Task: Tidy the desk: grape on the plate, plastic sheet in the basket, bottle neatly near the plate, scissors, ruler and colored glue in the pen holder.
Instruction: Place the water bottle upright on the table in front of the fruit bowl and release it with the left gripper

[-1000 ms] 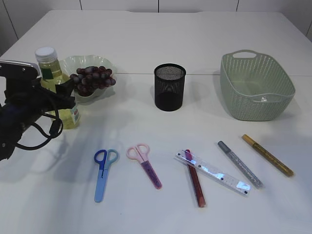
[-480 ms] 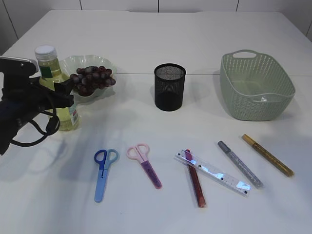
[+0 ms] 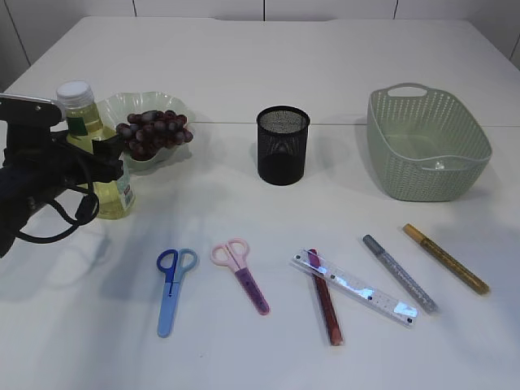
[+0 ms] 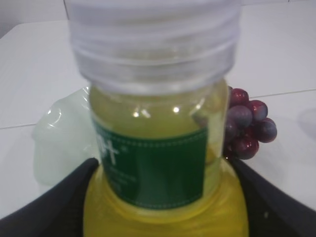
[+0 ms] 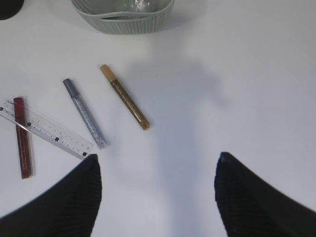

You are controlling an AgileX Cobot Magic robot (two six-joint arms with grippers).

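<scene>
Left tool [image 4: 163, 197] straddles bottle [image 4: 163, 163], grip unclear; right tool [image 5: 155, 192] released, tips cropped.

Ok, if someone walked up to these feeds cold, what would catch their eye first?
Probably the left gripper at the far left, its jaws either side of the yellow bottle, right by the plate of grapes. Then the row along the front: two scissors, a ruler lying across a red glue pen, and two more pens, with the pen holder behind.
</scene>
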